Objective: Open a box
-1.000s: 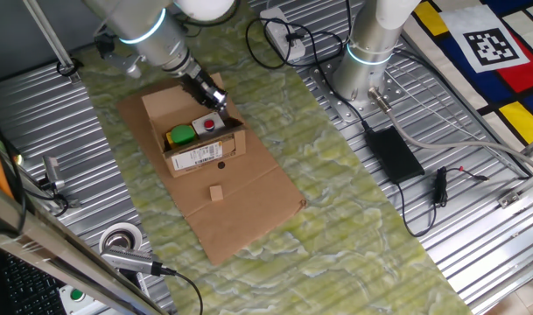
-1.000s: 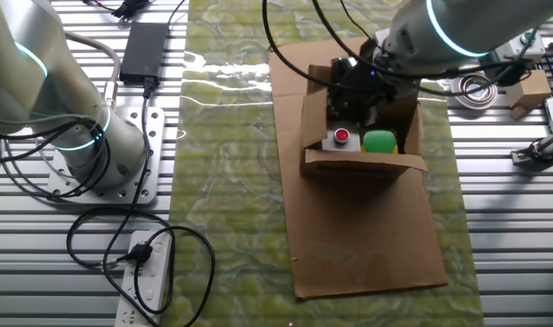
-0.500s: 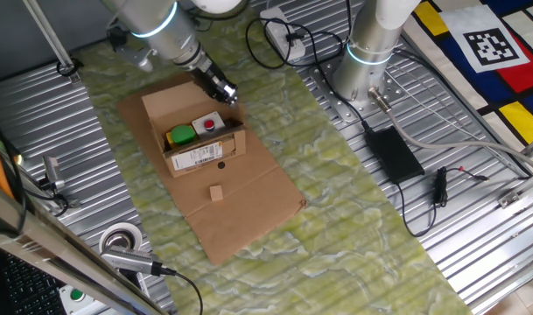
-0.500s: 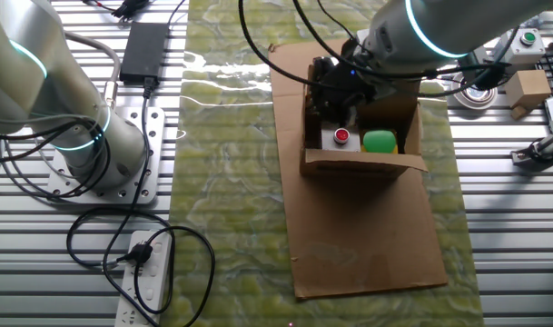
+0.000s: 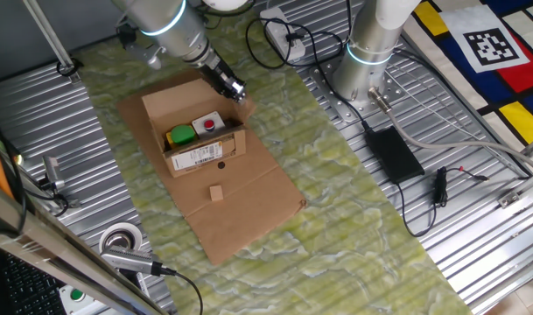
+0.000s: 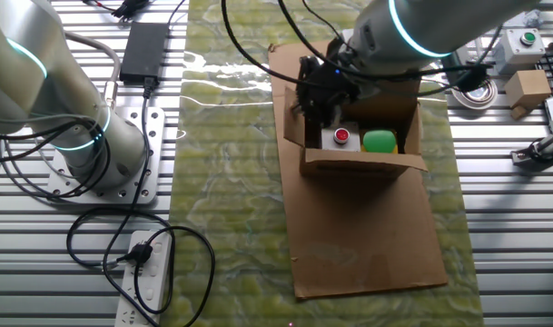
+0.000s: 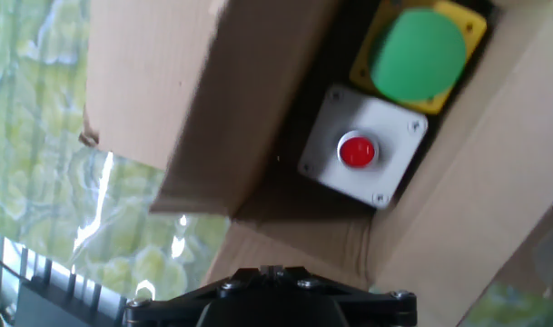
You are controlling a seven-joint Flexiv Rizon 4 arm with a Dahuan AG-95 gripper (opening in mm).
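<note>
The small brown cardboard box (image 5: 196,136) is sitting open on a flat cardboard sheet (image 5: 240,210), white barcode label (image 5: 194,158) unreadable. 2 button units are being shown inside. The black gripper (image 5: 232,87) is positioned at its side flap; it is closed and holds nothing.

The claw (image 5: 234,88) hangs at the open box's (image 5: 196,140) far right edge.

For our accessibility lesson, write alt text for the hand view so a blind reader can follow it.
An open cardboard box seen from above holds a white unit with a red button beside a yellow unit with a green button. One brown flap is folded outward over a green patterned mat; the gripper's dark body edges the bottom.
</note>
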